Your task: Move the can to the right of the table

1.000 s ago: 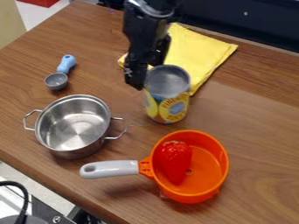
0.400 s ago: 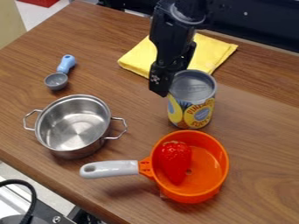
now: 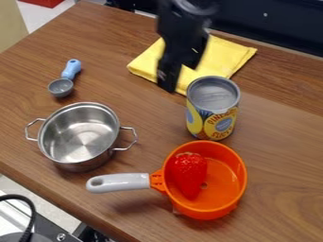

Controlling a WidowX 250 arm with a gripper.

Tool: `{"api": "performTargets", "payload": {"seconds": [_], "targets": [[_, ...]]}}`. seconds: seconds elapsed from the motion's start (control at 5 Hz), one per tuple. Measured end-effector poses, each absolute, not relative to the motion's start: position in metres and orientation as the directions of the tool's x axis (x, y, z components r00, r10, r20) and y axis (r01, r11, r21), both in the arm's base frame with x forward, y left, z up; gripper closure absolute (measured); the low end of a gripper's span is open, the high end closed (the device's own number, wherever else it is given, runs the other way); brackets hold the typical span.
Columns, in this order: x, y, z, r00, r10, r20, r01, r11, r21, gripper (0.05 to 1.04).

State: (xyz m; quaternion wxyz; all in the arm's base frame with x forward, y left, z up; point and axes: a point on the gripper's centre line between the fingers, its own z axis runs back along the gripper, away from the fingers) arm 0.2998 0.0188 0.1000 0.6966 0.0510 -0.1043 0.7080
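The can [image 3: 213, 109], with a grey top and a yellow and blue label, stands upright on the wooden table [image 3: 277, 156], right of centre. Up and to its left hangs the black gripper [image 3: 168, 86], in front of the yellow cloth's lower left part. A gap shows between gripper and can. The far side of the gripper is hidden.
Directly below the can is an orange pan [image 3: 222, 186] holding a red strawberry [image 3: 189, 172], its grey handle pointing left. A steel pot [image 3: 82, 134] stands left, a blue-handled scoop [image 3: 61, 87] behind it. The yellow cloth [image 3: 221, 56] lies at the back.
The can has shifted right, mostly between the first two frames. My gripper moved right alongside it, then drew back slightly up and left, away from the can.
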Motion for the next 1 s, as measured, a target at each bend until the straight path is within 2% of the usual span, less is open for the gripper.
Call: {"api": "performTargets", "payload": {"seconds": [0.2,0.4,0.8,1.0], "targets": [[0.294,0.048,0.111,0.004,0.979,0.206,-0.998,0.018,-0.064,0.083],[0.299,0.082,0.122,0.087,0.970,0.227,-0.992,0.107,-0.073,0.083],[0.294,0.136,0.125,0.402,0.843,0.357,-0.893,0.447,-0.048,0.083],[0.287,0.146,0.136,0.629,0.711,0.314,-0.758,0.650,0.046,0.083]]}}
